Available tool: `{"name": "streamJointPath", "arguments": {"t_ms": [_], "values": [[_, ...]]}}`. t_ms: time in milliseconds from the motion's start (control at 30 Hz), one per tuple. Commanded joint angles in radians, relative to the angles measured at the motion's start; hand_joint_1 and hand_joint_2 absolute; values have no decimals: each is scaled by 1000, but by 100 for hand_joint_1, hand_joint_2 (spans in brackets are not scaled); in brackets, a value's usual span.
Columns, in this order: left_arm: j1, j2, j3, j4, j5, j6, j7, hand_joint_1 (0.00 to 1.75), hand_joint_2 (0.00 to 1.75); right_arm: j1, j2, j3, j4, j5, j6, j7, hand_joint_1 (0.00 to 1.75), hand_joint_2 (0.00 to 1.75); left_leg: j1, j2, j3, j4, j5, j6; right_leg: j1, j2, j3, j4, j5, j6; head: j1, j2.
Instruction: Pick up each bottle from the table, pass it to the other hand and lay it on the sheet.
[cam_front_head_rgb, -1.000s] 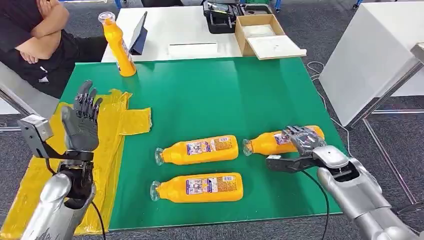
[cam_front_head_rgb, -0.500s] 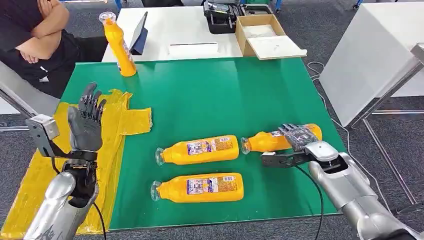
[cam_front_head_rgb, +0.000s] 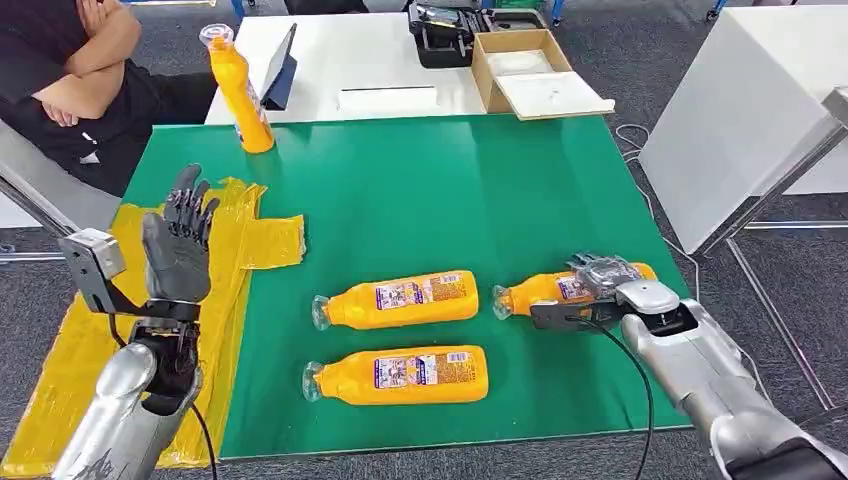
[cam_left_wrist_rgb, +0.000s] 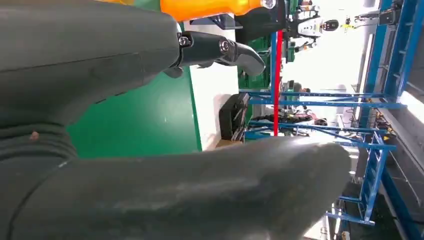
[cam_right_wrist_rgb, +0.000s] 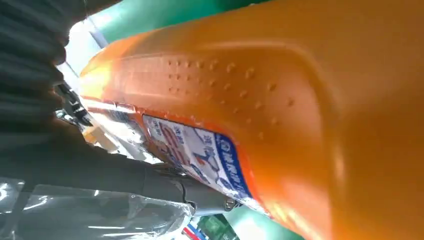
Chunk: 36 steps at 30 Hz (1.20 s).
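Three orange bottles lie on the green mat (cam_front_head_rgb: 430, 190): a middle one (cam_front_head_rgb: 395, 298), a front one (cam_front_head_rgb: 400, 375) and a right one (cam_front_head_rgb: 530, 292). My right hand (cam_front_head_rgb: 605, 285) grips the right bottle, fingers draped over its body and thumb along its near side; the bottle still lies on the mat. In the right wrist view this bottle (cam_right_wrist_rgb: 280, 110) is very close, with a dark finger (cam_right_wrist_rgb: 165, 185) against its label. My left hand (cam_front_head_rgb: 178, 250) is raised upright over the yellow sheet (cam_front_head_rgb: 250, 235), fingers apart and holding nothing. Another orange bottle (cam_front_head_rgb: 240, 95) stands at the mat's far left corner.
A person (cam_front_head_rgb: 70, 70) sits with folded arms beyond the far left corner. Behind the mat a white table (cam_front_head_rgb: 380, 60) carries a tablet, a dark case and a cardboard box (cam_front_head_rgb: 520, 65). A white cabinet (cam_front_head_rgb: 740, 110) stands to the right.
My right hand has closed more firmly around the right bottle, which shifted slightly to the right with it. My left hand has drifted a little to the right, still raised.
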Motion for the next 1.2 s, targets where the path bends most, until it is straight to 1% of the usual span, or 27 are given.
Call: {"name": "streamJointPath", "arguments": {"t_ms": [33, 133, 200, 333, 433, 500, 600, 633, 667, 700, 767, 867, 967, 1000, 1100, 1133, 1200], "values": [[-34, -12, -16, 54, 2, 2, 5, 0, 0, -31, 3, 36, 66, -2, 10, 4, 0, 175, 0, -1, 3, 0, -1, -4, 0, -3, 3, -1, -1, -1, 0, 0], [-34, -12, -16, 54, 2, 2, 5, 0, 0, -31, 3, 36, 66, -2, 10, 4, 0, 175, 0, -1, 2, 0, 0, -3, 0, -3, 2, 0, -1, -1, 0, 0], [-30, -12, -13, 52, 2, 2, 5, 0, 0, -20, -6, 19, 46, -6, 10, 22, 0, 175, 0, -1, 2, 0, 0, -3, 0, -2, 2, -1, -1, -1, 0, 0], [-22, -13, -4, 49, 3, 3, 7, 0, 0, 49, -30, -32, -26, 0, 35, 48, 0, 175, 0, -3, 2, -1, 0, -3, 0, -4, 3, -1, -1, -1, 0, 0], [-23, -8, 4, 37, 5, 8, 11, 0, 0, 84, -8, -53, -64, 20, 59, 66, 0, 175, 1, -4, 4, -1, -1, -4, 1, -6, 5, -2, -1, -1, 0, 0], [-13, 1, 12, 27, 6, 13, 15, 0, 0, 84, 16, -58, -74, 32, 62, 86, 0, 175, 1, -1, 3, -1, -1, -3, 1, -2, 3, -2, 0, -1, 0, 0], [17, 5, 32, 0, 6, 15, 15, 0, 0, 99, 56, -135, -120, 37, 37, 107, 0, 175, 1, 0, 5, -1, -1, -5, 1, -2, 5, -1, -1, -2, 0, 0], [22, 4, 37, -5, 5, 16, 16, 0, 0, 104, 66, -158, -130, 38, 36, 111, 0, 175, 1, 1, 3, -1, -1, -3, 1, -1, 3, -1, 0, -1, 0, 0], [27, 3, 40, -10, 2, 18, 17, 0, 0, 111, 69, -178, -149, 50, 53, 119, 0, 175, 1, 2, 4, -1, -1, -4, 1, 0, 4, -1, -1, -2, 0, 0], [27, 3, 40, -10, 1, 18, 18, 0, 0, 113, 70, -184, -152, 51, 51, 118, 0, 175, 1, 1, 3, -1, -1, -3, 1, 0, 3, -1, 0, -1, 0, 0], [29, 2, 39, -10, -1, 18, 19, 0, 0, 128, 69, -207, -168, 54, 52, 116, 0, 175, 1, 1, 3, -1, -1, -5, 1, -1, 3, 0, -1, -2, 0, 0], [40, 5, 40, -9, -4, 15, 18, 0, 0, 186, 73, -280, -234, 58, 48, 112, 0, 175, 1, -1, 4, -1, -1, -4, 1, -2, 4, -1, -1, -2, 0, 0], [38, 1, 40, -8, -4, 7, 18, 0, 0, 223, 72, -312, -272, 69, 52, 120, 0, 175, 1, -1, 3, -1, -1, -3, 1, -2, 3, -1, -1, -1, 0, 0], [35, -1, 41, -8, -5, 5, 19, 0, 0, 236, 74, -326, -285, 73, 57, 119, 0, 0, 1, -1, 4, -1, -1, -4, 1, -3, 4, -1, -2, -1, 0, 0], [27, -5, 39, -4, -6, 4, 19, 0, 0, 257, 75, -345, -297, 76, 56, 120, 0, 0, 1, -3, 4, 0, -2, -5, 1, -5, 5, 0, -2, -2, 0, 0], [24, -5, 39, -5, -6, 4, 20, 0, 0, 257, 74, -346, -297, 76, 56, 120, 0, 0, 1, -2, 2, -1, -1, -3, 1, -3, 3, -1, -1, -1, 0, 0], [23, -5, 40, -3, -6, 5, 20, 0, 0, 255, 77, -349, -295, 85, 60, 121, 0, 0, 1, -2, 3, 0, -1, -4, 0, -3, 3, 0, -1, -1, 0, 0]]}}
